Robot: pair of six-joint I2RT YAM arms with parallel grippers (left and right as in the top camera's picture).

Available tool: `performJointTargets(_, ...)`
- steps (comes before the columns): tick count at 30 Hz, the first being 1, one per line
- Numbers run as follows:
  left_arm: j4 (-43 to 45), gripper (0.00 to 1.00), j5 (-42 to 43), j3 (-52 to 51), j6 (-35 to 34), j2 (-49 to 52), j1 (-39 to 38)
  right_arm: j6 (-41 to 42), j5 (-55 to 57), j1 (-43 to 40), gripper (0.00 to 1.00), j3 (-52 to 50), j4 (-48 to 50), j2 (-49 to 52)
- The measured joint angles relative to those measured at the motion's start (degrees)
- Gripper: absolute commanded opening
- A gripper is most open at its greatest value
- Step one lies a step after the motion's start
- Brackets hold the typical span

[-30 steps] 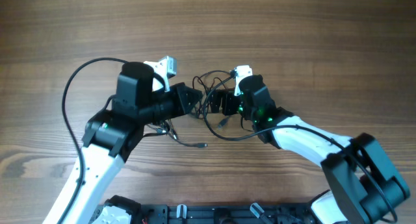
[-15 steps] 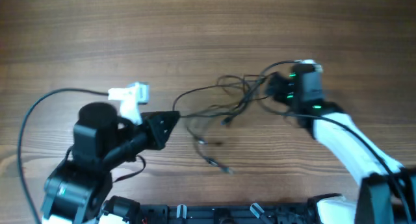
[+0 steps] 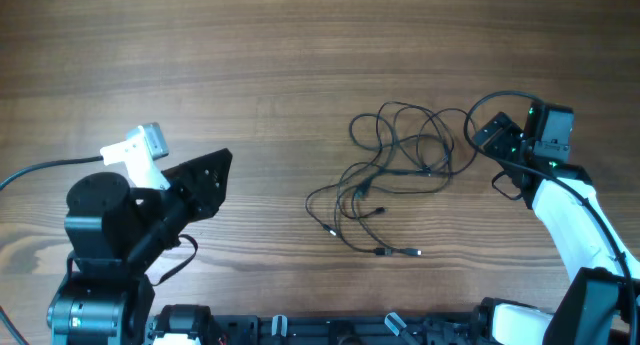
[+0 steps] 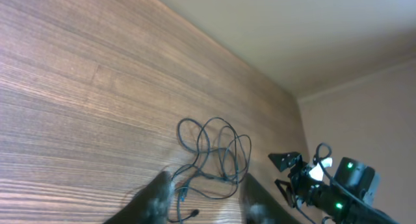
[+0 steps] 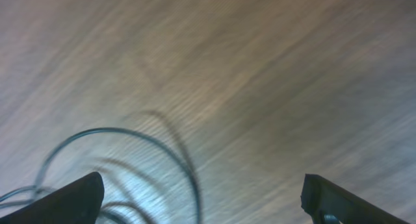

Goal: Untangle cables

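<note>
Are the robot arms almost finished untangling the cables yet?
Not nearly. Done: a few plug ends poke free of the cables. In hand: nothing, the left gripper and right gripper are open and empty. Left: the loops cross in one knotty bunch.

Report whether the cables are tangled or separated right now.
Tangled. The cables lie in one cluster of overlapping, crossing loops on the table, with a few plug ends trailing out.

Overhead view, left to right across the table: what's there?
left gripper → tangle of thin black cables → right gripper
</note>
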Motion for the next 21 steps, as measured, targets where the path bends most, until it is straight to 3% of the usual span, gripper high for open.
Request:
performJointTargets(1,0.0,0.65,0.3,0.0,-0.3,0.5,-0.1,-1.2,-2.4,0.0,1.0,0.0,0.7,0.0)
performJointTargets(4,0.0,0.78,0.9,0.0,-1.4,3.3,-0.9,-5.2,-9.4,0.0,1.0,0.0,3.3,0.0)
performJointTargets(6,0.3,0.85,1.2,0.0,-2.8,6.3,-2.3,-10.8,-21.0,0.0,0.99,0.0,7.1,0.0)
performJointTargets(10,6.3,0.93,1.4,0.1,-4.4,16.2,-7.7,-20.5,-35.4,1.9,0.77,0.0,8.4,0.0)
performJointTargets(12,9.2,0.94,1.5,0.1,-5.4,22.0,-10.4,-23.7,-36.9,4.6,0.72,0.0,7.7,0.0)
performJointTargets(15,12.8,0.97,1.6,0.1,-6.5,28.8,-12.9,-28.1,-35.8,10.6,0.73,0.0,7.5,0.8)
performJointTargets(21,12.4,1.0,1.6,0.1,-8.2,34.4,-13.5,-32.1,-26.8,19.5,0.7,0.0,7.8,6.7)
